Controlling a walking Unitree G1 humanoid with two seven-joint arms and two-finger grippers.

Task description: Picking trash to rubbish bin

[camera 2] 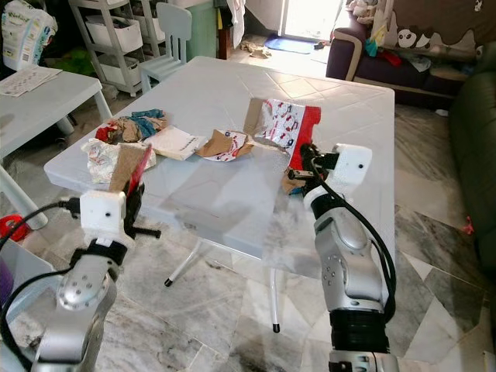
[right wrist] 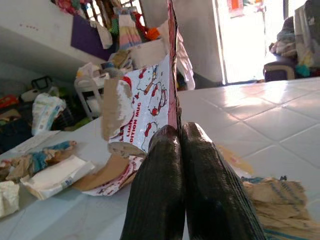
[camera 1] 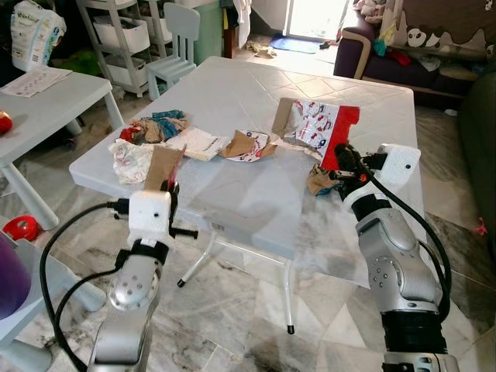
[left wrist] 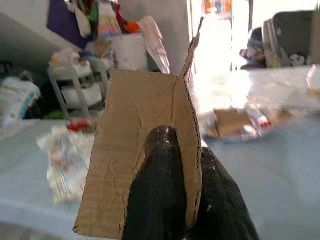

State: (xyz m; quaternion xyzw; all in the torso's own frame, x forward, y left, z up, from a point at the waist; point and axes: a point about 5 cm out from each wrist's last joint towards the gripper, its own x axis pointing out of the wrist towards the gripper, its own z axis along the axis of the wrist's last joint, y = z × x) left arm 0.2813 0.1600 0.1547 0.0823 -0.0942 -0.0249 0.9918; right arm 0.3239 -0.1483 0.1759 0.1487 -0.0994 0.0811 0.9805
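Pale plastic table, torn cardboard scraps, crumpled wrappers

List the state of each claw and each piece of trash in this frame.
Left claw: shut on the brown cardboard flap, held upright near the table edge.
Right claw: shut on the red-and-white printed carton piece, lifted upright.
Torn brown-and-white wrapper: lying flat on the light grey plastic table.
Crumpled paper heap: resting loose on the table.

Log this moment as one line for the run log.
left gripper: shut on brown cardboard piece | right gripper: shut on red printed carton | more trash on white table | nothing binned yet
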